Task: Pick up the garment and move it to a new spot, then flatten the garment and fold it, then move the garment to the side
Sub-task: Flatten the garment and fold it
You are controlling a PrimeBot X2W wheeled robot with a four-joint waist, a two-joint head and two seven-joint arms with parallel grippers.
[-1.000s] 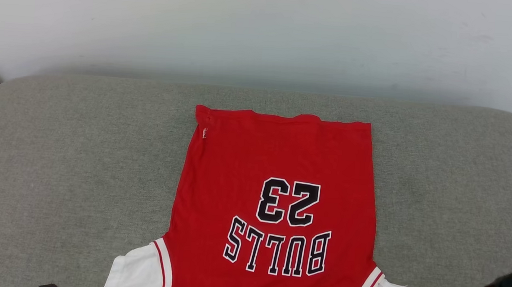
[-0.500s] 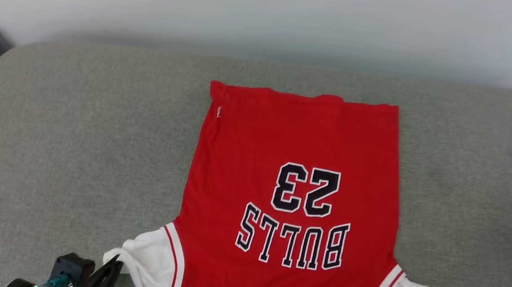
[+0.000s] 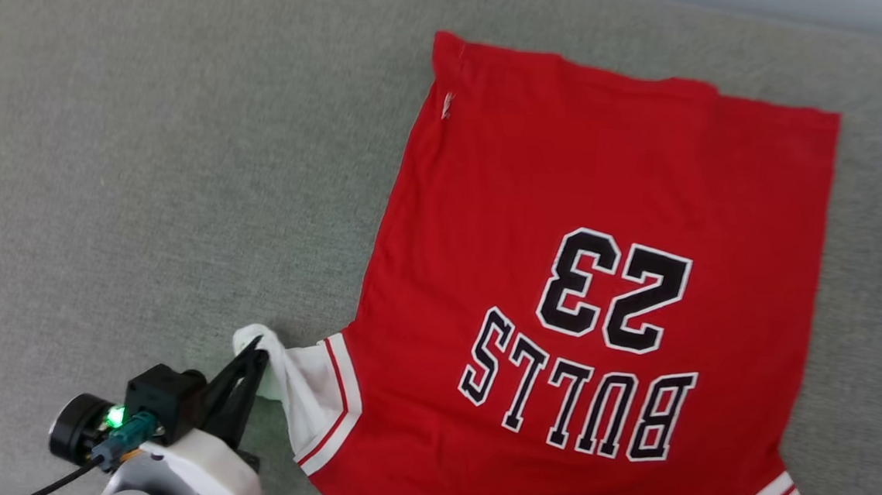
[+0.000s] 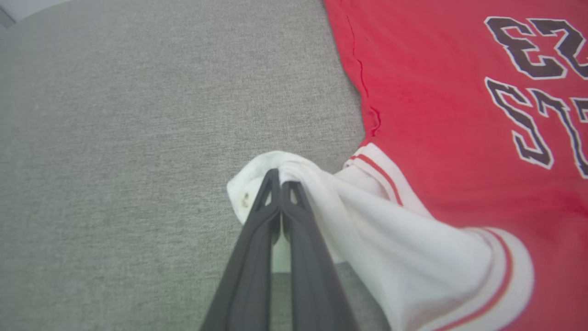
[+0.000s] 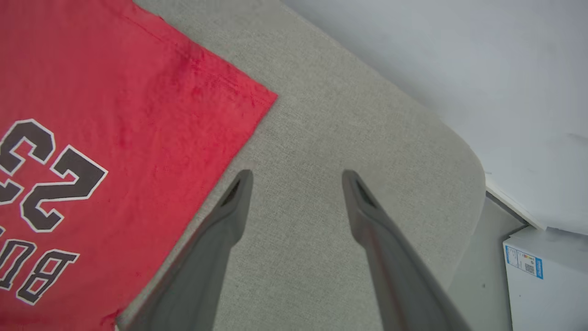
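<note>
- Pinching the bunched end of the white sleeve (image 4: 367,216), the left gripper (image 4: 279,180) has its two dark fingers pressed together on the cloth; it sits at the lower left of the head view.
- The sleeve's tip folds over the fingertips, and the rest of the sleeve runs back to the red-and-white striped trim at the shoulder.
- The garment (image 3: 606,212) lies spread flat on the grey cushion (image 3: 143,180), print side up, with "BULLS 23" reading upside down from the head. Its hem is at the far side, and its other white sleeve is at the lower right corner of that view.
- The right gripper (image 5: 297,177) hangs with fingers spread wide and nothing between them, above bare cushion just beside the garment's red hem corner.
- Beyond the cushion's rounded edge stand a pale wall (image 5: 459,69) and a white box (image 5: 546,271) with a blue label.
</note>
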